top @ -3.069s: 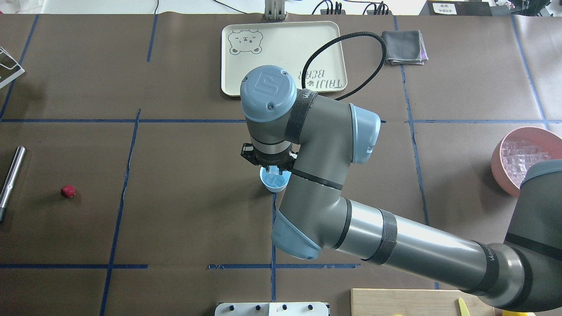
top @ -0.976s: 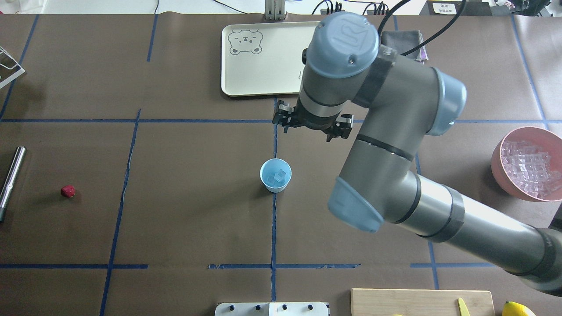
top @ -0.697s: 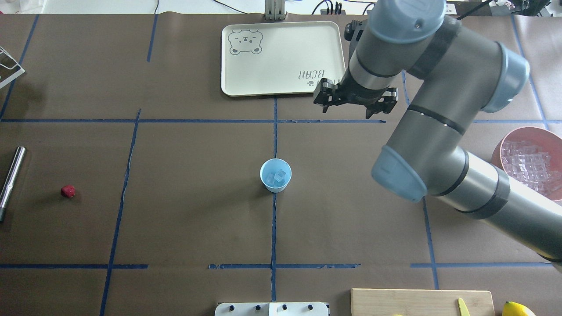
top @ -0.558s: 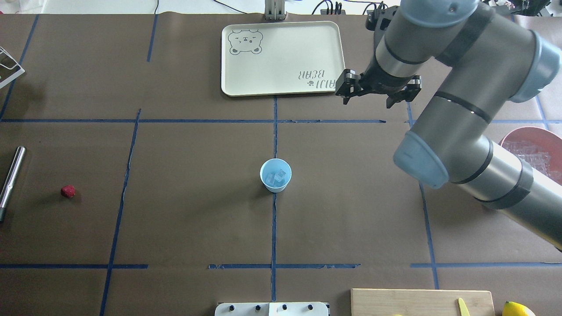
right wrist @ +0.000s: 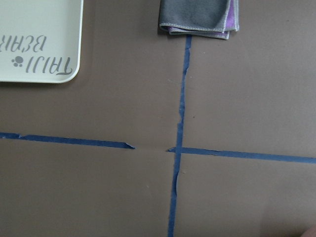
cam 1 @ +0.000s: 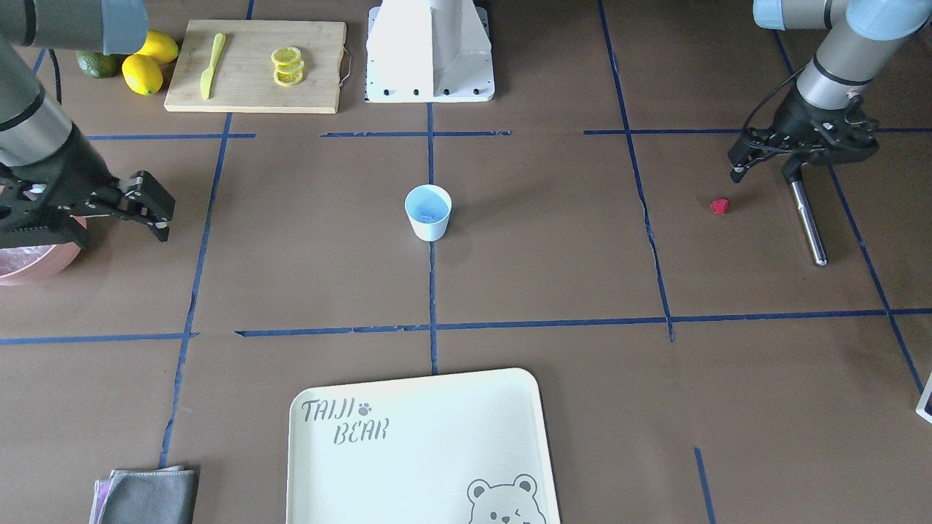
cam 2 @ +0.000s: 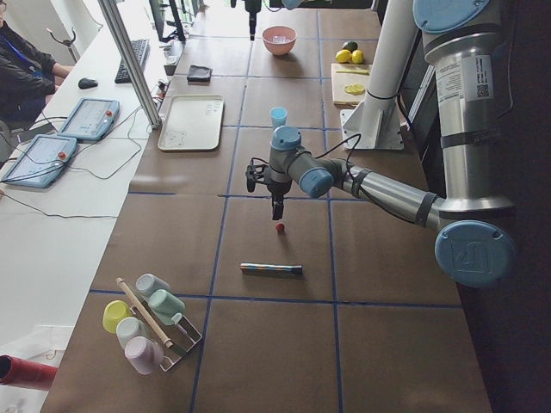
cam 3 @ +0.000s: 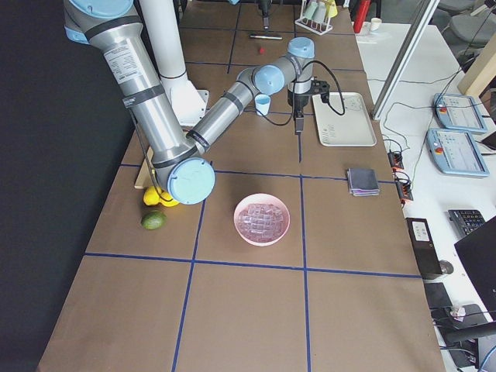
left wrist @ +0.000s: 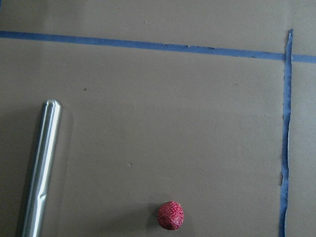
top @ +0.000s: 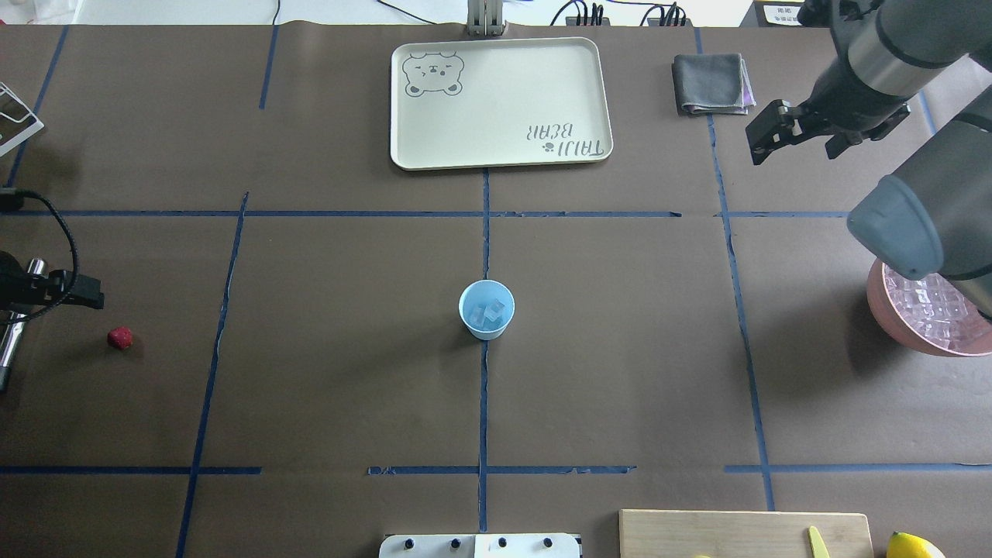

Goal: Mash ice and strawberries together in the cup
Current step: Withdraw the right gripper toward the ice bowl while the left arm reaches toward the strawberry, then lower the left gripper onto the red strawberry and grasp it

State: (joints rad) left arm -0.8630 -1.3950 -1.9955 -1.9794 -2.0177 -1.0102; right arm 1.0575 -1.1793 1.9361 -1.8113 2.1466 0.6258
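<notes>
Metal rod flat at far left, left gripper pointing down over its end, spread and empty; strawberry loose beside it. Cup upright at centre, mouth up, ice inside; tray beyond. Right gripper raised near folded cloth, spread wide, empty; pink bowl off to the side.

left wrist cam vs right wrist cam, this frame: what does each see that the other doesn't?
Left wrist only: the strawberry lying on the table, with a metal rod to its side, not touching it.
Right wrist only: a corner of the cream tray and a folded grey cloth.
Both: the brown table cover crossed by blue tape lines.
</notes>
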